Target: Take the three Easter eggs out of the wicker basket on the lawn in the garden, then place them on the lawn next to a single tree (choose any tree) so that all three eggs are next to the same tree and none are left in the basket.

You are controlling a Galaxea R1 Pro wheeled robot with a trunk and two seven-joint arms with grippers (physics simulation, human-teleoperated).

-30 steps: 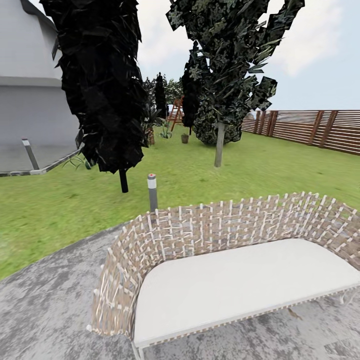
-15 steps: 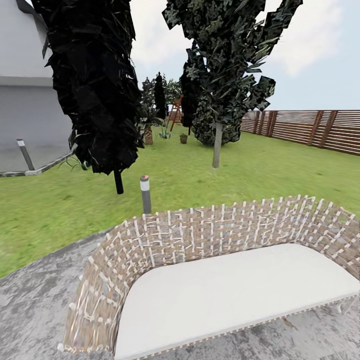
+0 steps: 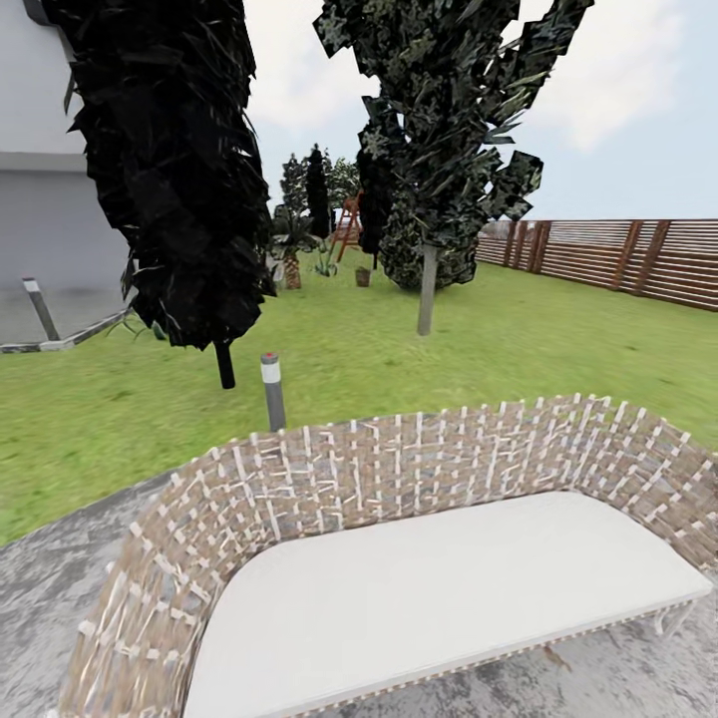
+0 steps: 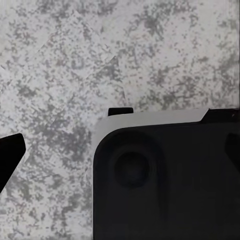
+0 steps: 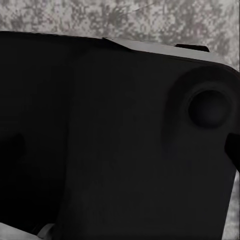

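Eggs and basket sit somewhere beyond this seat (image 3: 399, 558); likely light, smooth, best pinched around the middle. Claw states: cannot tell.

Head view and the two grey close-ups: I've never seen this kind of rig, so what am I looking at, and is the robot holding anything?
These are simulator renders from a wheeled robot with two arms. The large picture comes from its head camera, looking out over a garden. Nearest is a woven patio seat with a white cushion, standing on grey paving. Beyond it is the lawn, a short post light, a black-leaved tree, a pale-trunked tree and a slat fence.

The two close-ups come from cameras near each gripper. Both look at the same mottled paving, with dark robot parts blocking much of each view. The fingers cannot be made out clearly, so I cannot tell whether either gripper is open or holding something.
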